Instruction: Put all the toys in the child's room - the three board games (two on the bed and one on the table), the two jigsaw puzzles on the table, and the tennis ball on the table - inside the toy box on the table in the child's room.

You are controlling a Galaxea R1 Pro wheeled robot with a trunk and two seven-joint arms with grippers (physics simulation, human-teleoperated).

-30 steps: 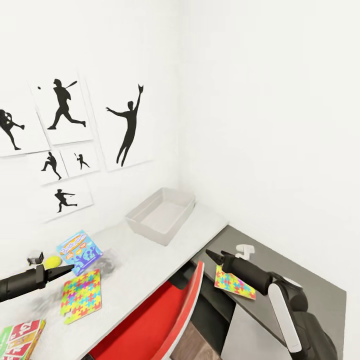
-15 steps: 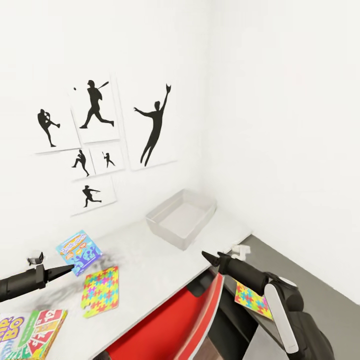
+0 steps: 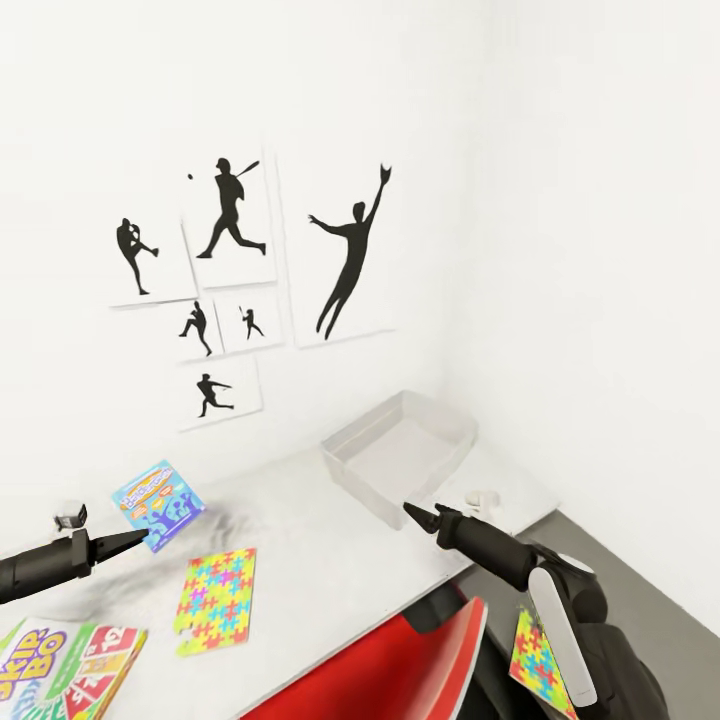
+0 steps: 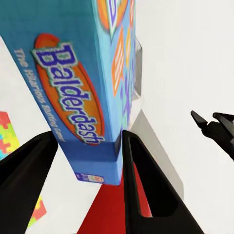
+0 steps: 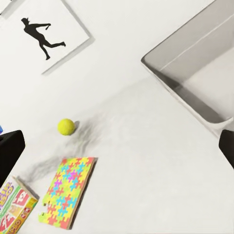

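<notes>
White-walled corner desk [image 3: 300, 500]: Balderdash box [image 4: 80, 83], stiff, light, slick, clamped by one edge in left gripper [image 4: 87, 146] above desk's left end; tray [image 3: 400, 455] at far right corner; right gripper [image 3: 412, 514] spread, empty.

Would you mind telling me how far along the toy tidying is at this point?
Nothing is packed yet: the toy box looks empty. In hand: the left gripper holds the Balderdash game. Left on the table: a jigsaw puzzle, the tennis ball, the Skip-Bo game. Another jigsaw lies beyond the edge.
</notes>
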